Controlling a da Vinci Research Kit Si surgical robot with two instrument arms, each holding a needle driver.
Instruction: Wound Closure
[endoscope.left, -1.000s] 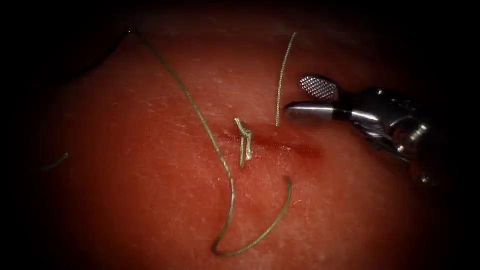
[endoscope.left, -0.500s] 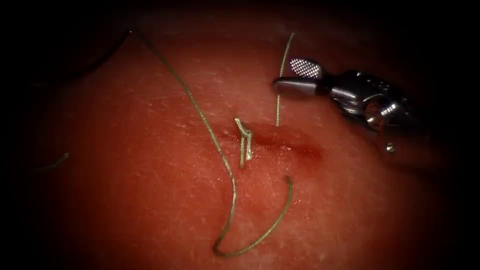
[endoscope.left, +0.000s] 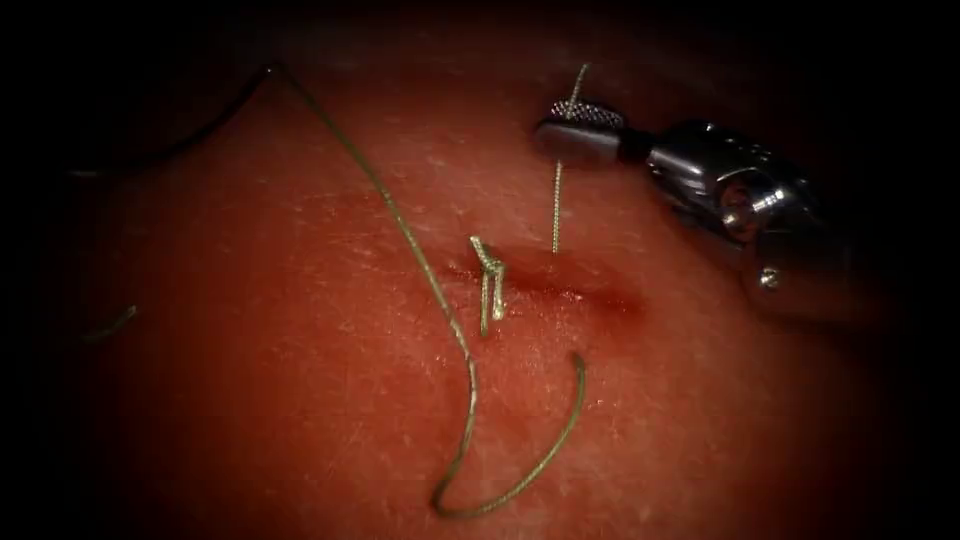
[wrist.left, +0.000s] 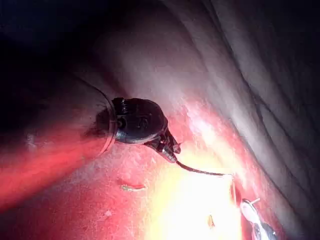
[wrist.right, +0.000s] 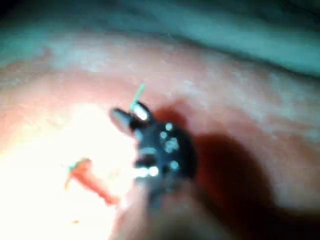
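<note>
The tissue (endoscope.left: 300, 400) carries everything here, its reddish surface glistening under the light. Across it runs the cut (endoscope.left: 560, 285), a short dark slit wet with red fluid (endoscope.left: 610, 300). A knotted stitch (endoscope.left: 488, 285) sits at the cut's left end, 2 short tails lying flat. A long thread (endoscope.left: 400, 225) trails diagonally over the tissue left of the cut, bends into a loop below it and curls back up to where it enters the tissue on the right. A cut end of thread (endoscope.left: 110, 325) lies well apart, far left. Another strand (endoscope.left: 556, 200) rises from the tissue just above the cut.
</note>
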